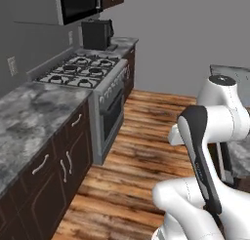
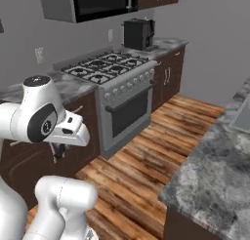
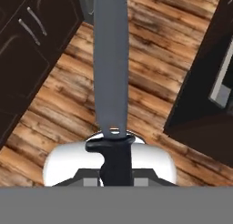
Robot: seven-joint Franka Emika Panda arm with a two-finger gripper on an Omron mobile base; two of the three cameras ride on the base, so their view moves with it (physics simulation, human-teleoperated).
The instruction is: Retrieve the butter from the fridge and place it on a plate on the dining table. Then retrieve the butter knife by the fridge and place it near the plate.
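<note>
Through the hand view I see the butter knife (image 3: 110, 73) clamped in my gripper (image 3: 114, 175), the jaws shut on its black handle at the bottom of the picture, while the long grey blade runs straight away from the hand toward the top edge. The knife is in the air over the wooden floor (image 3: 150, 95), touching nothing but the gripper. Under the blade's far end there are dark brown cabinets (image 3: 27, 45) with pale bar handles on one side and another dark cabinet face on the other, both well below it. In the right base view the gripper (image 2: 58, 151) hangs under the wrist, beside the lower cabinets. Ahead stands the stove (image 2: 114, 83) with its oven, a black coffee machine (image 2: 138, 33) on the counter beyond, and the dining table (image 2: 215, 175) with its marbled edge at the right. The blade is flat, plain grey, with a small hole near the black guard.
</note>
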